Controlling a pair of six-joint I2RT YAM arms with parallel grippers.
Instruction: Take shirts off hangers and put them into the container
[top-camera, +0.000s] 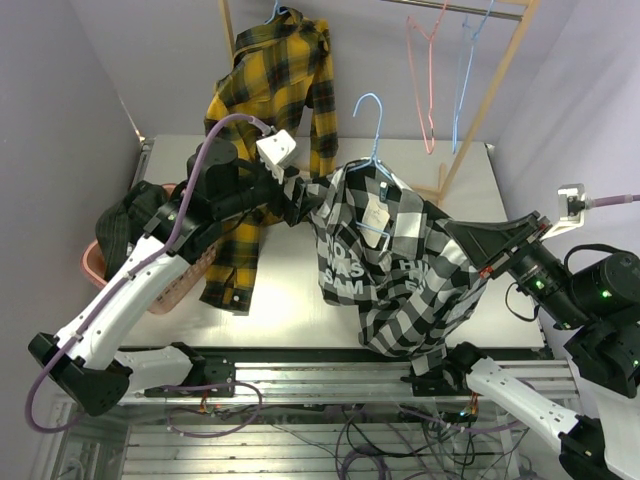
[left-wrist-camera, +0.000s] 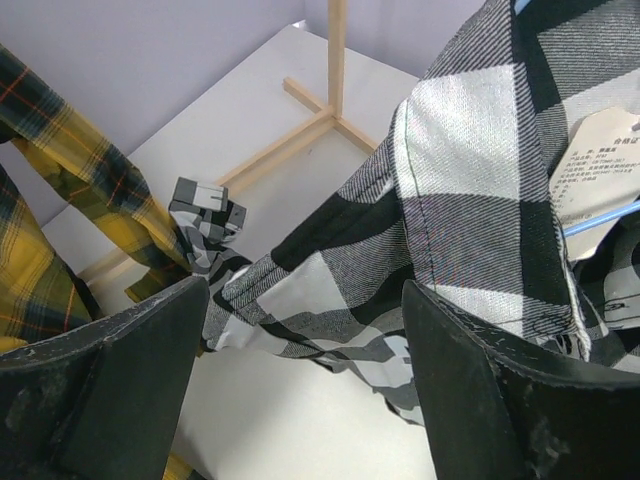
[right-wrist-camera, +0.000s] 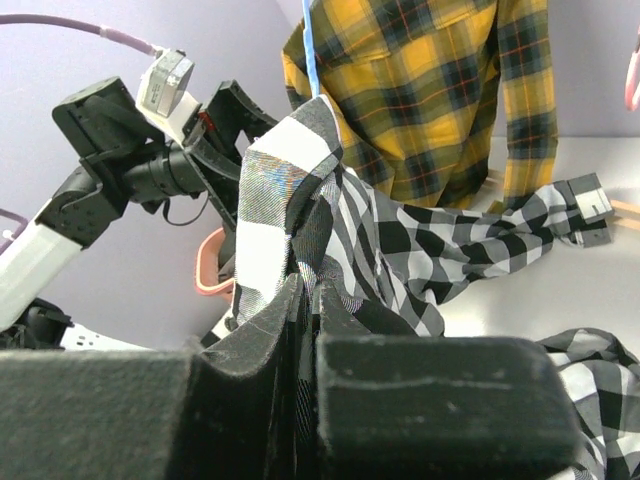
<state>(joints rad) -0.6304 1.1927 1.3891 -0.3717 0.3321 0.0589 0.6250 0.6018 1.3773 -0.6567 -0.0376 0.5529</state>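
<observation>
Finding: the black-and-white checked shirt (top-camera: 400, 270) hangs slack on its light blue hanger (top-camera: 378, 140), its hem slumped on the surface (top-camera: 290, 310), well apart from the salmon-pink laundry basket (top-camera: 92, 262).

The right end effector (right-wrist-camera: 308, 310) is pinched closed on a fold of its fabric. The left end effector (left-wrist-camera: 305, 290) stands wide, with a sleeve lying loose between its fingers and nothing gripped.

Assessment: expect soft, light flannel that sags and bunches, so it will not keep its shape when you lift it. The wire hanger looks thin and stiff.

Recommendation: take hold at the shoulder seam beside the collar, where the cloth is doubled. Avoid the paper tag.
</observation>
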